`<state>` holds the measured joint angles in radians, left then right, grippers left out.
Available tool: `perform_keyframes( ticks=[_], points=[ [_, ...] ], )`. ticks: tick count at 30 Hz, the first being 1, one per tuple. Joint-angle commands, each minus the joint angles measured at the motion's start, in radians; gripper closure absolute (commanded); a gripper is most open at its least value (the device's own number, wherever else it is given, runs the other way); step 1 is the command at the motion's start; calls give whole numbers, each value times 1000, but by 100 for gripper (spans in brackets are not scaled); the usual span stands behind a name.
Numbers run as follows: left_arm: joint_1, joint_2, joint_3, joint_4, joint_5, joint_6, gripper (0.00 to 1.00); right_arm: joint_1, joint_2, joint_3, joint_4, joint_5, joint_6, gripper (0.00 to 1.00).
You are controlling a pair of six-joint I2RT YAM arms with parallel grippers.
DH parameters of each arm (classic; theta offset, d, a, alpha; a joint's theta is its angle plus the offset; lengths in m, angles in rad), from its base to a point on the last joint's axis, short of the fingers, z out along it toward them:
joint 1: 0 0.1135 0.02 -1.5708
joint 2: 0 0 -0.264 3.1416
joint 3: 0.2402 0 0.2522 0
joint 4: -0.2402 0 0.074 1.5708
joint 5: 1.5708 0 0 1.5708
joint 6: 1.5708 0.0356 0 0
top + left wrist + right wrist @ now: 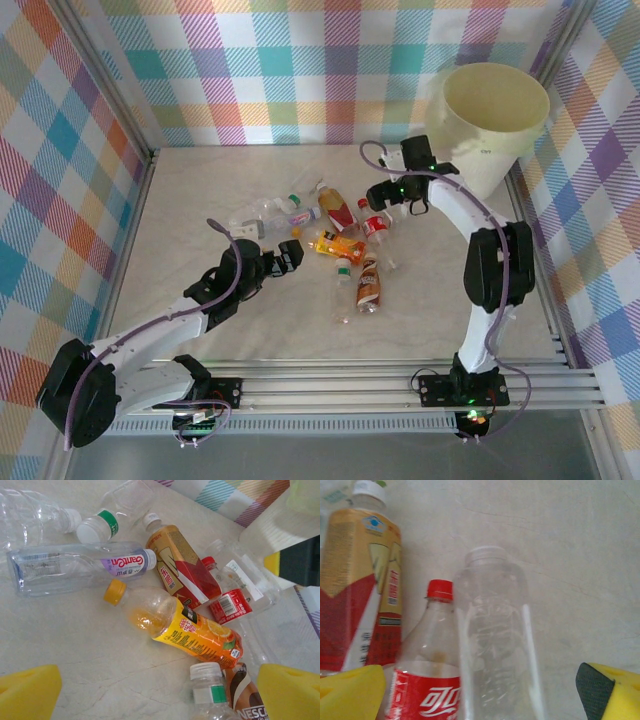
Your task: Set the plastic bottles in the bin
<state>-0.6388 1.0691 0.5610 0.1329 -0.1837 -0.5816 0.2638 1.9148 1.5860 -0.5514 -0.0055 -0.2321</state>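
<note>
Pale marbled tabletop [250, 330] runs from the arm bases out to plaid walls [300, 70], and from my seat the plastic bottles [345, 250] lie in a loose heap at mid-table. On the near-left edge of that heap sits the left gripper [288, 255], well above bare table with its yellow fingers [30, 692] spread wide. Right ahead of it an orange juice bottle [185, 625] lies on its side, yellow cap pointing to the gripper's left. Close by its right finger a white-capped clear bottle [207, 690] and a brown coffee bottle [247, 700] lie side by side, a small gap between them. Past the juice bottle is a tea bottle [180, 567] with a red-and-tan label, and left of that a clear water bottle [75, 567] with a purple label lies crosswise. Farther out, the right gripper [385, 195] hangs at the heap's far-right edge, its jaws wide as well. Between them I see a clear unlabelled bottle [495, 645] and a red-capped cola bottle [427, 675] pressed against its left side. The right pad stands apart from the clear bottle; the left pad is just left of the cola label in the wrist view, and I cannot tell whether they touch. Beyond this gripper and to its right, the bin [490, 160] stands upright in the far right corner, well apart from the heap.
</note>
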Motion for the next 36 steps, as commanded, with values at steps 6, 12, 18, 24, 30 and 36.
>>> perform_keyframes(
  ticks=[6, 12, 18, 24, 30, 36],
  points=[
    [5, 15, 40, -2, -20, -29, 0, 15, 134, 140, -86, 135, -70, 21],
    [5, 22, 50, -11, -19, -36, 0, 15, 189, 172, -95, 89, -57, 22],
    [5, 22, 48, -22, -14, -44, 0, 15, 238, 182, -95, 84, -21, 19],
    [5, 24, 43, -24, -14, -47, 0, 14, 226, 158, -69, 64, -7, 23],
    [5, 25, 41, -19, -6, -39, 0, 15, 167, 122, -29, 105, -1, 35],
    [5, 11, 25, 8, -7, -34, 0, 14, 19, 46, 54, 110, 3, 46]
  ],
)
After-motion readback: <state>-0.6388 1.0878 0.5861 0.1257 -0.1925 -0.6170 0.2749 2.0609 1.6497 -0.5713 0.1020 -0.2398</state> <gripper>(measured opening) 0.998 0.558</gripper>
